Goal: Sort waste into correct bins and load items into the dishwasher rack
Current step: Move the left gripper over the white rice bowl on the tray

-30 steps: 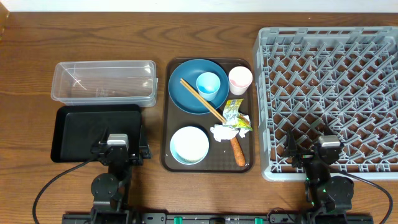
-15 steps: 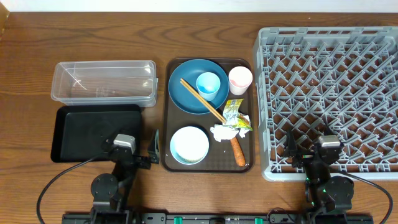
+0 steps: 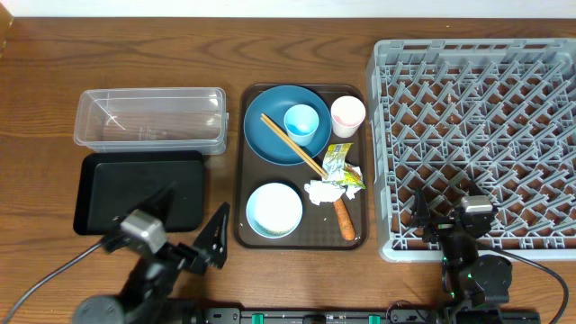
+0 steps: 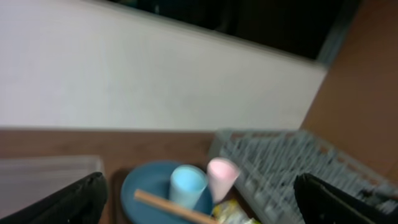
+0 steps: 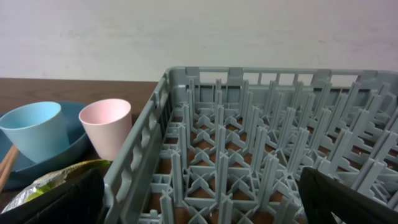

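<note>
On the brown serving tray (image 3: 241,162) lie a dark-blue plate (image 3: 270,135) with a light-blue cup (image 3: 301,121) and chopsticks (image 3: 292,144), a pinkish cup (image 3: 347,115), a pale-blue bowl (image 3: 274,209), a crumpled napkin (image 3: 324,191), a yellow-green wrapper (image 3: 340,166) and an orange stick (image 3: 345,219). The grey rack (image 3: 477,135) fills the right side. My left gripper (image 3: 193,216) hangs open and empty, left of the tray's near corner, and faces the cups (image 4: 186,186). My right gripper (image 3: 468,200) is open and empty over the rack's near edge (image 5: 217,174).
A clear tub (image 3: 148,119) stands at the back left, with a black tray (image 3: 135,184) directly in front of it. The left arm partly overhangs the black tray's near right corner. A pale wall rises behind the table in both wrist views.
The left arm has lifted and swung right, toward the brown tray's near-left corner. The right arm has not moved. Both grippers stay open.
</note>
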Robot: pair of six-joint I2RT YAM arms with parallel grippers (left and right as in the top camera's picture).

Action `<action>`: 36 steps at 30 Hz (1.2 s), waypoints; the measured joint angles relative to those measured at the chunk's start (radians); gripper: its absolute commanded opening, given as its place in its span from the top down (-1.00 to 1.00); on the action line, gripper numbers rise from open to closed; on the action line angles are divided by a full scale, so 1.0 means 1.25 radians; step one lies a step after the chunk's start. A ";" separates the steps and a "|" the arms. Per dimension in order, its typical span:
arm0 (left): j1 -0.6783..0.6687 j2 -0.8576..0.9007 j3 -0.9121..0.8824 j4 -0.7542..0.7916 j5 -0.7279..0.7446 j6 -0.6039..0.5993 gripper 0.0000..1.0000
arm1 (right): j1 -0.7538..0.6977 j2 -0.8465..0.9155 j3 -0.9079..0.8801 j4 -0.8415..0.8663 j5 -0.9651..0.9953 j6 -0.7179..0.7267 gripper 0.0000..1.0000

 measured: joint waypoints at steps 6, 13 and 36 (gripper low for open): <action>0.000 0.204 0.317 -0.257 0.005 -0.009 -0.96 | 0.000 0.000 0.000 0.000 0.000 0.000 -0.98; 0.000 0.547 0.712 -0.678 0.036 -0.016 -0.96 | 0.000 0.000 0.000 0.000 0.000 0.000 -0.99; -0.001 0.759 0.685 -0.924 0.004 -0.029 0.24 | 0.000 0.000 0.000 0.000 0.000 0.000 -0.98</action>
